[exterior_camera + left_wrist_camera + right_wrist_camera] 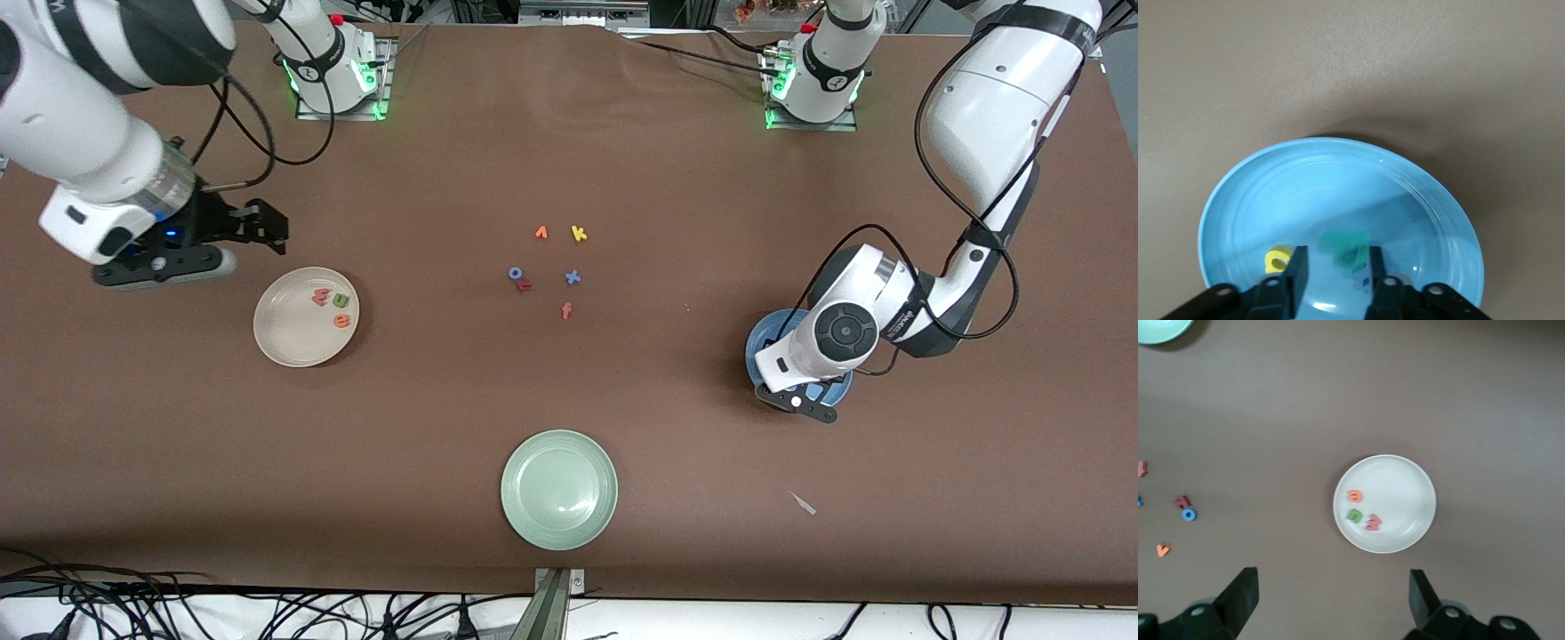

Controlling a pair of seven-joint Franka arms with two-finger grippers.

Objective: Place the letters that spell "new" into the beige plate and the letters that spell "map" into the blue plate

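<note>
So the left gripper point(1335, 267) is hanging low over the blue plate point(1271, 193), down at the left arm's end of the table. Its fingers point(1297, 270) are a little way apart, and the teal p point(1346, 250) sits right between them, blurry; can't tell whether it's pinched or already loose. The yellow a point(1277, 259) lies in the same plate just beside one finger. There's a bit of something blue low down next to the other finger, too hidden to call it the m.

The right gripper point(1331, 593) is up in the air with its fingers spread wide, holding nothing, over bare table beside the beige plate point(284, 342), on the side toward the robot bases. That plate has the pinkish-red w point(321, 298), the green n point(341, 300) and the orange e point(341, 321) bunched together in it, well apart from the gripper.

Mid-table the leftovers are still out: orange v point(540, 233), yellow k point(579, 233), blue o point(515, 274), blue x point(573, 277), orange-red f point(566, 310). The pale green plate point(533, 516) sits nearest the front camera.
</note>
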